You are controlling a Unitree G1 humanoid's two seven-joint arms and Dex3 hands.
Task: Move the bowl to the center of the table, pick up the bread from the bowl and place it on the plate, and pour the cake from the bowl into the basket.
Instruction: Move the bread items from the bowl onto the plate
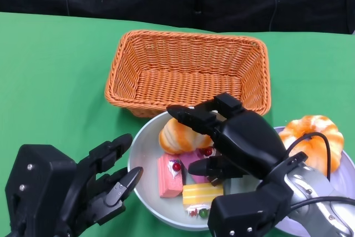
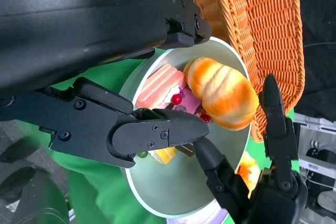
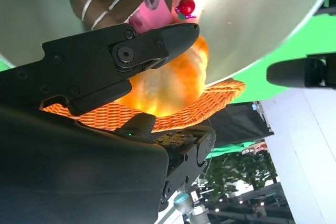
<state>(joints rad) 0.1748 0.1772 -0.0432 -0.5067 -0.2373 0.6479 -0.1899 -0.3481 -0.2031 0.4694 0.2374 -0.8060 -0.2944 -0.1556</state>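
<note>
- Your right hand (image 1: 233,137) is over the bowl (image 1: 145,137), fingers spread wide and reaching across the bread roll (image 1: 178,136); the thumb sits lower, above the cake pieces. The head view shows nothing gripped.
- In the right wrist view, one finger (image 3: 126,56) lies across the roll (image 3: 168,82), with the basket (image 3: 115,116) weave behind it. You cannot tell from there whether the finger touches the roll.
- Your left hand (image 1: 83,187) is at the bowl's left rim, fingers apart and holding nothing. Its fingertips are just beside the rim in the head view.
- The left wrist view shows that hand's fingers (image 2: 152,132) reaching over the bowl's (image 2: 173,203) edge, close to the cakes, with the right hand's (image 2: 262,171) fingers opposite.
- The bowl stands just in front of the basket (image 1: 188,70), near the middle of the green table (image 1: 50,76).
- In the bowl you have the roll toward the basket side, a pink cake slice (image 1: 169,175) on the left, and a yellow cake slice (image 1: 201,193) nearest you.
- To the right of the bowl, a plate (image 1: 348,170) carries a round orange bun (image 1: 313,134), partly hidden by your right forearm.
</note>
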